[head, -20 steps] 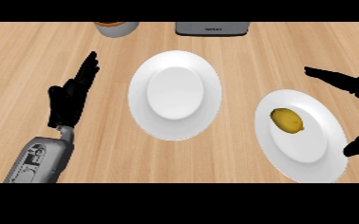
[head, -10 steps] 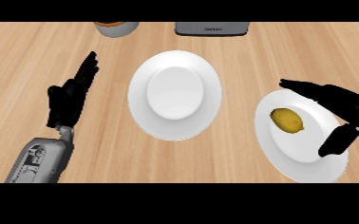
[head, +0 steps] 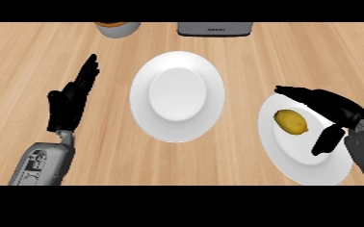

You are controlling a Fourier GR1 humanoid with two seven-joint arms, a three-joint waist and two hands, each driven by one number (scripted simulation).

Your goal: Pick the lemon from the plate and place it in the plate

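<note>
My right hand [head: 334,118] comes in at the counter's right edge and hangs over the right-hand plate [head: 302,163], the one near the counter's front right corner. Its fingers [head: 302,94] reach out straight toward the left above the plate's far rim, and my thumb [head: 326,142] points down over the plate's middle, so the hand is spread wide with nothing in it. The lemon [head: 292,121] lies on that plate, in its far left part, in the gap between my fingers and thumb. I cannot tell from here whether any part of my hand touches the lemon; it looks just apart from both.

The other plate [head: 177,96] sits at the middle of the counter [head: 249,57], white, with nothing on it. Its right rim is near the left rim of the plate that holds the lemon, with a strip of bare wood between them.

My left hand [head: 70,103] rests near the counter's left edge, fingers straight and pointing toward the far edge, holding nothing. Its grey forearm [head: 41,163] runs back to the front left corner.

At the far edge of the counter, a round grey cup [head: 118,27] with something orange-brown at its top shows only in part, and to its right a grey box-like thing [head: 215,28] is also cut off by the edge of my view.
</note>
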